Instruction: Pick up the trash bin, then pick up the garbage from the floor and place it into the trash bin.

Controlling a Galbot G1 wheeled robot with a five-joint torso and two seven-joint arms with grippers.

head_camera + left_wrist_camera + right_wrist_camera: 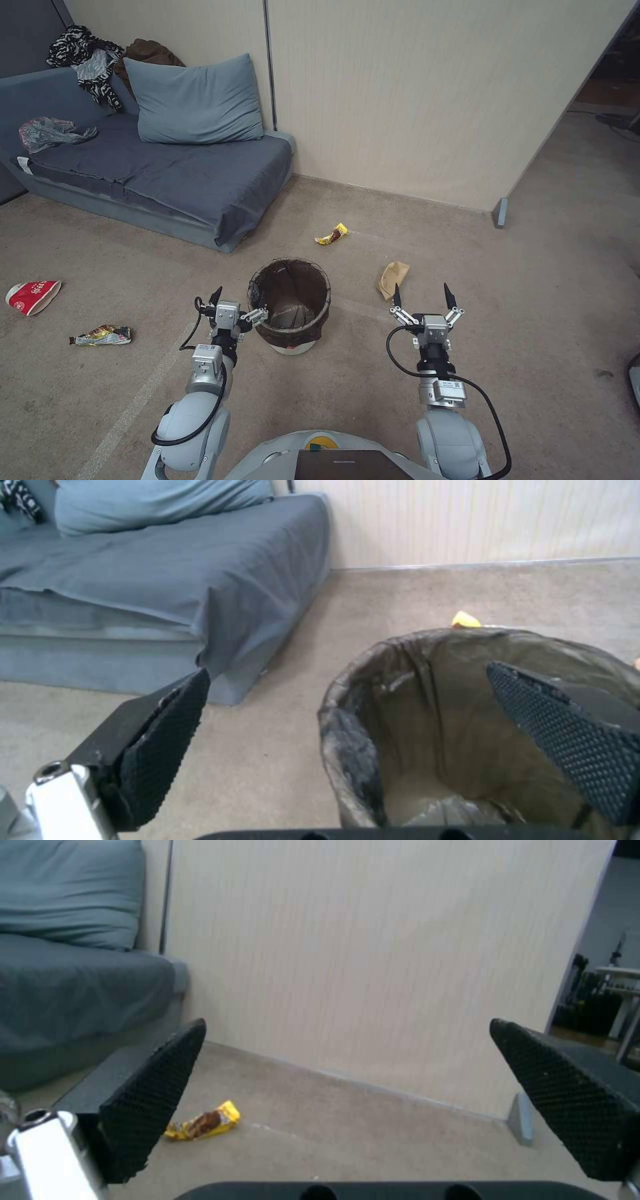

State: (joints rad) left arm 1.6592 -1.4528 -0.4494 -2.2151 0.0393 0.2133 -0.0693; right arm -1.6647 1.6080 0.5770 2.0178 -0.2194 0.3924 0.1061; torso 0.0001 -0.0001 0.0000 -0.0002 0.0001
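Note:
The trash bin [290, 303], a white bucket lined with a dark brown bag, stands on the carpet just ahead of me. My left gripper [239, 304] is open at its near-left rim; in the left wrist view one finger [167, 740] is outside the bin [350, 750] and the other finger [567, 730] is inside it. My right gripper [423, 295] hangs open and empty to the right of the bin. Garbage lies around: a yellow wrapper [332, 234] [203, 1122], a tan paper tray [393, 279], a red-and-white cup [32, 296], and another wrapper [101, 335].
A grey sofa [167, 173] with a pillow [197, 100], striped clothes [87, 57] and a plastic sheet [50, 132] fills the far left. A beige partition wall [433, 100] stands behind, its foot [501, 212] on the floor. Open carpet lies to the right.

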